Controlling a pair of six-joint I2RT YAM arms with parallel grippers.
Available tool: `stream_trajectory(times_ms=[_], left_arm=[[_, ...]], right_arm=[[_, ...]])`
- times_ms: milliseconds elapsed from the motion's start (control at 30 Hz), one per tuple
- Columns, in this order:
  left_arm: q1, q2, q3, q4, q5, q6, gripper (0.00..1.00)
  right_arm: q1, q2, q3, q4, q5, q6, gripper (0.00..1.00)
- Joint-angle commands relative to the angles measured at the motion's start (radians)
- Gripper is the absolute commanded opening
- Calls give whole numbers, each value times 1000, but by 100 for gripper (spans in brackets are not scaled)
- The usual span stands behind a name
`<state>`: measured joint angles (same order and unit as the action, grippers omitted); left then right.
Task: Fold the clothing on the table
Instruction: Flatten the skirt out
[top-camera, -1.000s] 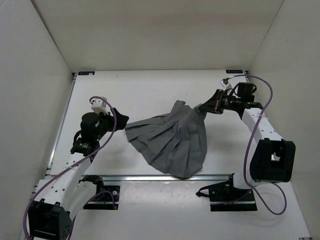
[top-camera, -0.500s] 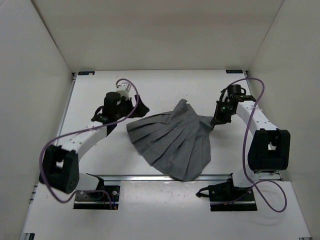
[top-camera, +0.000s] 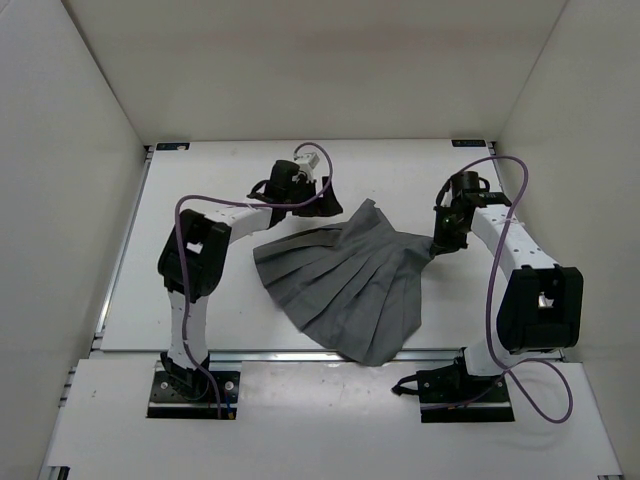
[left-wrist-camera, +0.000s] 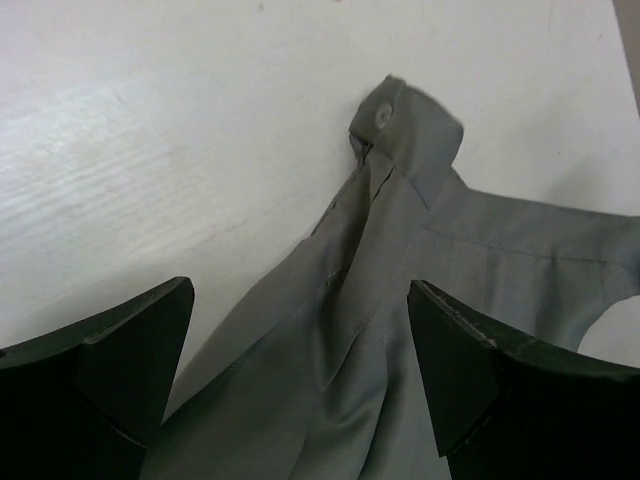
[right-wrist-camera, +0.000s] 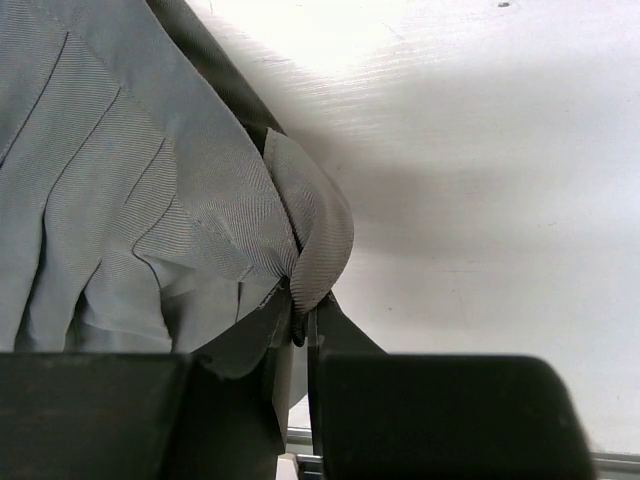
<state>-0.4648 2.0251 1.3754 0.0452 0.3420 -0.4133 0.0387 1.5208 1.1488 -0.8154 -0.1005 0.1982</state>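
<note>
The clothing (top-camera: 345, 285), a dark grey pleated skirt, lies fanned out mid-table (top-camera: 400, 170), hem toward the near rail. My left gripper (top-camera: 325, 200) stands open at the far side, just left of the waistband's raised end (top-camera: 370, 208). In the left wrist view its two black fingers (left-wrist-camera: 110, 380) stand wide apart over the skirt (left-wrist-camera: 340, 380), with the buttoned waistband tip (left-wrist-camera: 385, 118) ahead. My right gripper (top-camera: 437, 245) is shut on the skirt's right waistband corner. In the right wrist view the gripper (right-wrist-camera: 305, 325) pinches a rolled fold of cloth (right-wrist-camera: 315, 240).
White walls enclose the table on three sides. A metal rail (top-camera: 300, 353) runs along the near edge, with both arm bases (top-camera: 190, 390) on its near side. Purple cables (top-camera: 495, 290) loop beside each arm. The hem's tip overhangs the rail.
My left arm has swung from the skirt's left edge round to the far side by the waistband, its jaws opening wide. The right gripper has lowered a little, still pinching the corner.
</note>
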Motion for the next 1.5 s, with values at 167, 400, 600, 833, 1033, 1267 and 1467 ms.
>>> stream_trajectory(times_ms=[167,400,600,833,1033,1267,1467], left_arm=[[-86,61,109,-135,-116,109,98],[-97,122,143,-194,-164,143,54],[-124,132,140,-275,-294,202,52],[-138,120,133,-411,-380,243,0],[-35,-104,-135,-415,-377,111,0],[-12,-541,-435,-343,-364,5,26],[31,-591,-472,-239,-167,-42,51]], right_arm=[[18,-28,-3,15,-5,-19,0],[12,-42,-9,24,-18,-28,1],[10,-50,-9,25,-31,-34,0],[12,-51,-14,32,-47,-31,0],[36,-67,-3,25,-53,-31,0],[92,-44,-23,47,-38,-42,0],[124,55,2,44,-74,-68,0]])
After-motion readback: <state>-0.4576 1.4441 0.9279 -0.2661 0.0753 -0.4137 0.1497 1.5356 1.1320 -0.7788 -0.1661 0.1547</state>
